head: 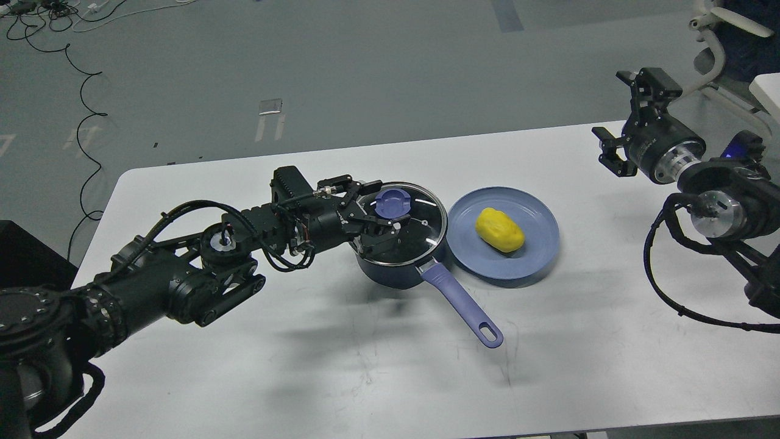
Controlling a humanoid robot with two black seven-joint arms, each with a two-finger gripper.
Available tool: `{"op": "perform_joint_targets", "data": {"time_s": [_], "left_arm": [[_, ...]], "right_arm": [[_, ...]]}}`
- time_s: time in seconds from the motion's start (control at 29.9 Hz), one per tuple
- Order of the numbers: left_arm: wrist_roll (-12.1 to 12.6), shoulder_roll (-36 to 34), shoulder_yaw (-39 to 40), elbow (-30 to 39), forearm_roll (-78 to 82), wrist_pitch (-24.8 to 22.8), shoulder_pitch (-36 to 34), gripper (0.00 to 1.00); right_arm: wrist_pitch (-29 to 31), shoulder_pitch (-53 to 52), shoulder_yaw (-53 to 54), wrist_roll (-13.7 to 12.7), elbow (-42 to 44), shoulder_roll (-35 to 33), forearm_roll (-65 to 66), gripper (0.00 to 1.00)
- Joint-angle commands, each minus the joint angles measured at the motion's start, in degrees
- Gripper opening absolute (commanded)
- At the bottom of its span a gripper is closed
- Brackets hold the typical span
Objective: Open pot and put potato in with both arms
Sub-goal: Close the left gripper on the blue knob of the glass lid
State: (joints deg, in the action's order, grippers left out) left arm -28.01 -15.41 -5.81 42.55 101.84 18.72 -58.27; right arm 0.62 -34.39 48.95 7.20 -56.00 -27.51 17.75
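Both sets of fingers spread: left fingers [381,222] over the pot [399,265] lid, right fingers [627,116] above the table's far right part.

Left arm [183,274] reached in from lower left, stretched nearly level, left gripper [381,222] spread wide, fingers [365,195] splayed. Right arm [725,207] entered from right edge, elbow bent, right gripper [627,116] raised, jaws parted, holding nothing.

I can read no text, label, brand or number anywhere: none on the pot [399,268], none on the plate [536,253] right of that pot, none on my arms.
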Motion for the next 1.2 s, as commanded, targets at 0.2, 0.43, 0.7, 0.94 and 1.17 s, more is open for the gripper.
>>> {"op": "perform_joint_targets", "data": {"time_s": [0.2,0.43,0.7,0.94,1.17], "left_arm": [[0.0,0.3,-0.1,-0.1,-0.1,-0.1,0.0,0.79],[0.0,0.2,-0.3,-0.1,0.0,0.0,0.0,0.77],[0.0,0.1,-0.3,0.1,0.2,0.0,0.0,0.68],[0.0,-0.1,-0.3,0.3,0.3,0.1,0.0,0.64],[0.0,-0.3,-0.2,0.3,0.3,0.1,-0.1,0.62]], "right_arm": [[0.0,0.1,0.0,0.0,0.1,-0.3,0.0,1.0],[0.0,0.1,-1.0,0.1,1.1,-0.3,0.0,1.0],[0.0,0.0,-2.0,0.3,1.4,-0.5,0.0,1.0],[0.0,0.0,-2.0,0.3,1.4,-0.5,0.0,1.0],[0.0,0.0,-2.1,0.3,1.4,-0.5,0.0,1.0]]}}
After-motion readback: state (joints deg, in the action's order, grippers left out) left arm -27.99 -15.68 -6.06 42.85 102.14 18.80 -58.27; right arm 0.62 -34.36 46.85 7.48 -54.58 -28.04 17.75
